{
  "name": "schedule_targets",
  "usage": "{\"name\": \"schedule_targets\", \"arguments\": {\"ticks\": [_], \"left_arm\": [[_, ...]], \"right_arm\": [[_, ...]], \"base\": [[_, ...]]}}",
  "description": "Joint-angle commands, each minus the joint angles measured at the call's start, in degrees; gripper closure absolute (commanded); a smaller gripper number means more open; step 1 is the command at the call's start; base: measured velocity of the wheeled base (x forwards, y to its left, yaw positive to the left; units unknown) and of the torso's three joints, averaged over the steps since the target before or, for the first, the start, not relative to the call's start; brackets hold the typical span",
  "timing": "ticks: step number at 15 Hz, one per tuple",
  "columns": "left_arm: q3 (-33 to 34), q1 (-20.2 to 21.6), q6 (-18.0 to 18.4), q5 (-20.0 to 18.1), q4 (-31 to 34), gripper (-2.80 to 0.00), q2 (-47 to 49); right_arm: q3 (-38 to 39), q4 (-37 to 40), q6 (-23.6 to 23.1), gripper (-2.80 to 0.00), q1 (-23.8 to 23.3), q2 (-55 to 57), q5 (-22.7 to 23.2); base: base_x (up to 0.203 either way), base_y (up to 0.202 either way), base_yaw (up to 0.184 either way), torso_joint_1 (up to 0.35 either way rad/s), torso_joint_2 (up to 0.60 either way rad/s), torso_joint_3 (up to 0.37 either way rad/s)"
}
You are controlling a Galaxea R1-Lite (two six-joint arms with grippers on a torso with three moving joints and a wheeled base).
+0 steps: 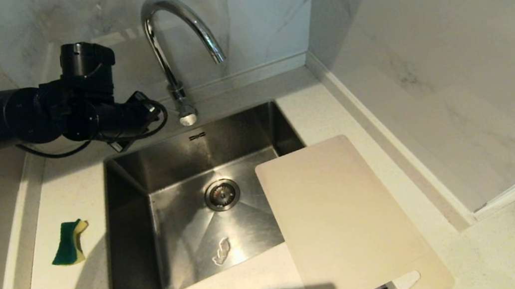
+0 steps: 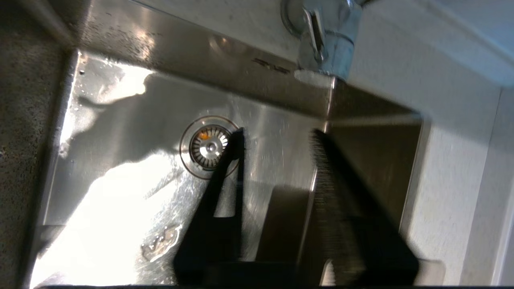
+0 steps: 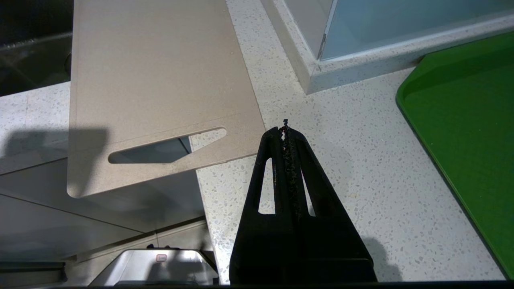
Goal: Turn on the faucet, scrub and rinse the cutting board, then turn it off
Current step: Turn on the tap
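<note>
Left gripper [image 2: 277, 136]: we see its fingers spread, empty, over the sink [image 1: 137, 222], near the faucet [image 1: 174, 50]
Right gripper [image 3: 286, 130]: pressed together; over the counter [image 3: 341, 160]
Cutting board [image 1: 343, 218]: spans the sink's right corner; its slotted end overhangs the counter's front edge

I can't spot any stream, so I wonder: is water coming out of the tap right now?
No: in the head view nothing falls from the spout of the faucet, and the sink below holds only a small puddle.
</note>
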Motion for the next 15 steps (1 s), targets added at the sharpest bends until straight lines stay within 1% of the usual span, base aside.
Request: {"name": "schedule_targets", "arguments": {"ticks": [1,3,4,5,6,8,9,12,13,15], "left_arm": [[0.0,-0.1,-1.3,2.1,-0.3,-2.80,-0.6],[0.0,-0.8,-2.3,4.0,-0.8,-2.80,-0.2],[0.0,-1.0,-4.4,5.0,-1.2,-2.80,0.1],[-0.1,-1.6,-7.9,6.8,-4.0,-2.80,0.9],[-0.1,-2.8,-9.7,9.3,-6.5,-2.80,2.3],[-0.1,-4.4,-10.6,14.0,-7.8,-2.80,4.0],[-0.1,-4.4,-11.7,15.0,-8.2,-2.80,4.2],[-0.1,-4.5,-17.1,16.1,-8.2,-2.80,4.5],[-0.1,-4.5,-18.0,17.1,-8.4,-2.80,5.0],[-0.2,-4.5,-18.2,18.6,-8.8,-2.80,5.6]], "right_arm": [[0.1,0.0,0.0,0.00,0.0,0.0,0.0],[0.0,0.0,0.0,0.00,0.0,0.0,0.0],[0.0,0.0,0.0,0.00,0.0,0.0,0.0],[0.1,0.0,0.0,0.00,0.0,0.0,0.0],[0.1,0.0,0.0,0.00,0.0,0.0,0.0],[0.1,0.0,0.0,0.00,0.0,0.0,0.0],[0.0,0.0,0.0,0.00,0.0,0.0,0.0],[0.1,0.0,0.0,0.00,0.0,0.0,0.0],[0.1,0.0,0.0,0.00,0.0,0.0,0.0],[0.1,0.0,0.0,0.00,0.0,0.0,0.0]], "base": [[0.000,0.000,0.000,0.000,0.00,0.000],[0.000,0.000,0.000,0.000,0.00,0.000],[0.000,0.000,0.000,0.000,0.00,0.000],[0.000,0.000,0.000,0.000,0.00,0.000],[0.000,0.000,0.000,0.000,0.00,0.000],[0.000,0.000,0.000,0.000,0.00,0.000],[0.000,0.000,0.000,0.000,0.00,0.000],[0.000,0.000,0.000,0.000,0.00,0.000],[0.000,0.000,0.000,0.000,0.00,0.000],[0.000,0.000,0.000,0.000,0.00,0.000]]}}
